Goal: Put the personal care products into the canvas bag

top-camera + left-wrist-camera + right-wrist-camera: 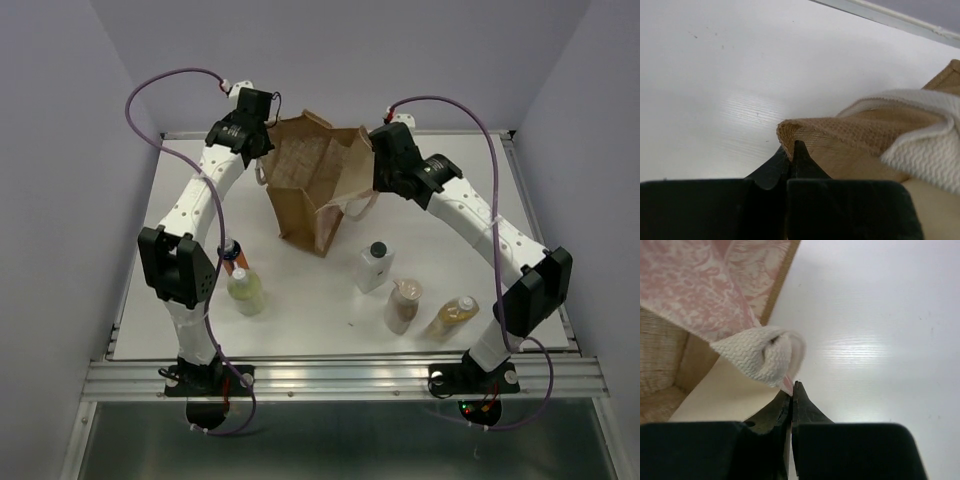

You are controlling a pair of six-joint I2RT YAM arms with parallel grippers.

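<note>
Fabric of the canvas bag looked soft, floppy and likely light, so opposite rim edges suited pinching. It stood on the desk, far side. The left gripper was clenched on one rim corner, the right gripper on the opposite edge, with the bottles standing nearer.

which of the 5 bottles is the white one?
The square bottle with the black cap, by the bag. The others are an orange bottle, a yellow-green bottle, a tan bottle and an amber bottle.
</note>
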